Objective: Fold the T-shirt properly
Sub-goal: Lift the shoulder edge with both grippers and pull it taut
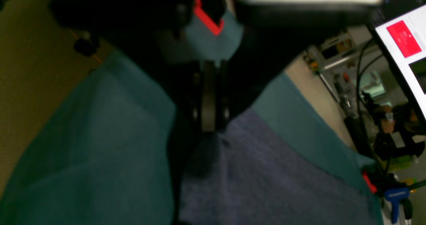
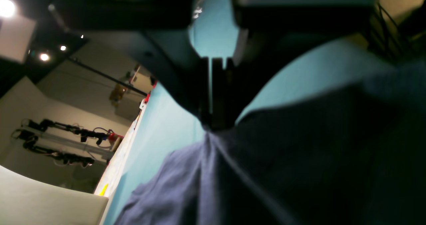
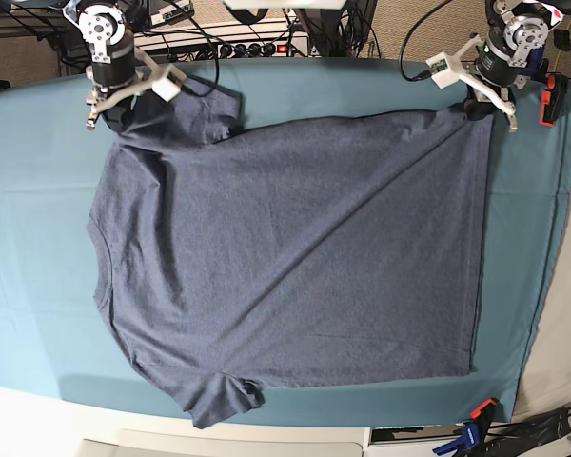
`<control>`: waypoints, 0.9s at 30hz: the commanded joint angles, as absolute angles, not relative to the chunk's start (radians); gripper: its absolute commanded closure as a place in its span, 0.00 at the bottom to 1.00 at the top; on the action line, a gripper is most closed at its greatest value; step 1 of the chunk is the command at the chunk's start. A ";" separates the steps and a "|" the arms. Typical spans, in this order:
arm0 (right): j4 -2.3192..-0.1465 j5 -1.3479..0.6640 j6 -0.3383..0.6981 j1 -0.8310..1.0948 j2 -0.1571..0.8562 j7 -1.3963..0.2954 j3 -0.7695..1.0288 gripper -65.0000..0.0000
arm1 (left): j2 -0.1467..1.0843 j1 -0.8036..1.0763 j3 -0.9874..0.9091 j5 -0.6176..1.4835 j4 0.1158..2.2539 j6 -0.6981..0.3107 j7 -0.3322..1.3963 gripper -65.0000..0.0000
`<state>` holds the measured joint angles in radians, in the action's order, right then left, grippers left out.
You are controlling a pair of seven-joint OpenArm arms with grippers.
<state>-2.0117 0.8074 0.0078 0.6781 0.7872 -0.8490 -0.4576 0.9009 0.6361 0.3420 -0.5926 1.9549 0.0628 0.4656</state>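
Across the teal table cloth (image 3: 38, 238), between and in front of the two claws, the T-shirt (image 3: 295, 248) is spread out with its far edge held up off the table, plain side up, neckline to one side and hem to the other. It looks like soft, light, limp cotton: it should drape and wrinkle, not hold shape, so corners and seams are the places to pinch. Under the right gripper (image 3: 114, 107) hangs the far sleeve, its jaws pressed together on a fold of cloth. Under the left gripper (image 3: 478, 107) hangs the far hem corner, jaws closed narrow and seemingly nipping that edge.
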 commanded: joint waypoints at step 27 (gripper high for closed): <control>-2.277 0.907 -0.005 1.081 0.842 -1.003 -0.450 1.00 | 0.984 0.751 0.337 -0.553 2.172 0.067 0.562 1.00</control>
<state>-2.2604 0.8944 0.0002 1.0683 0.8314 -0.9886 -0.4519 0.9676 0.7452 0.3420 -0.5442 2.1544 0.0551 0.5621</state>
